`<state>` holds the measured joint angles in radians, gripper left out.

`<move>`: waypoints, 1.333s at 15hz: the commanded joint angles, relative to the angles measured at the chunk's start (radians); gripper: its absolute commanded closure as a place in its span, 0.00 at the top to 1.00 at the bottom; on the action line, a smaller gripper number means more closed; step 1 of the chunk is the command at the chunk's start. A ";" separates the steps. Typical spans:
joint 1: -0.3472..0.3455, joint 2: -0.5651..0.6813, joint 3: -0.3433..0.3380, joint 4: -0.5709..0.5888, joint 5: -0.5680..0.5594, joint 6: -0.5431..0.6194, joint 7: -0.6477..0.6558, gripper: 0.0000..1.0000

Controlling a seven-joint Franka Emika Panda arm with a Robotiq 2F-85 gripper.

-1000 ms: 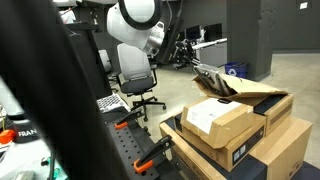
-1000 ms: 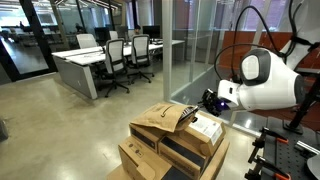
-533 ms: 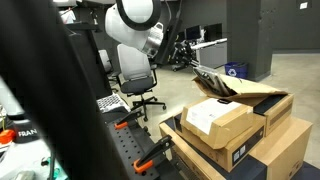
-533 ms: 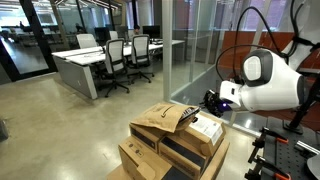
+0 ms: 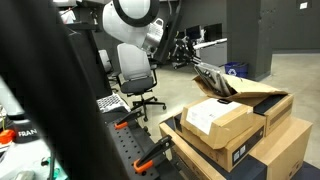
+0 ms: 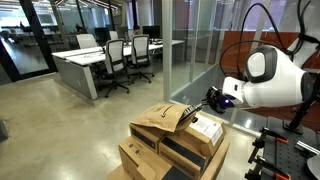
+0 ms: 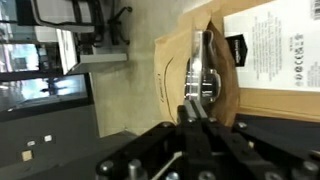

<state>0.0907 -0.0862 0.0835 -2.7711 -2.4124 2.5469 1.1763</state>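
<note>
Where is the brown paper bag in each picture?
Exterior view: the brown paper bag lies right of the middle, on top of the stacked boxes.
Exterior view: it sits low in the middle, on the top box.
Wrist view: it spans the middle of the picture.
Shared landmark: the white-labelled box right beside the bag.

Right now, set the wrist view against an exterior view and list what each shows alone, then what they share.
Only the wrist view: the lines of print on the white label. Only an exterior view: the arm's white joint, the glass wall and the whole stack of cardboard boxes. Both: the bag atop the boxes and the shut pincer by it.
</note>
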 commanded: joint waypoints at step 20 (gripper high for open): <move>0.037 -0.035 -0.019 -0.007 -0.018 -0.007 0.034 0.00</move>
<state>0.1092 -0.0980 0.0797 -2.7714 -2.4130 2.5460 1.1864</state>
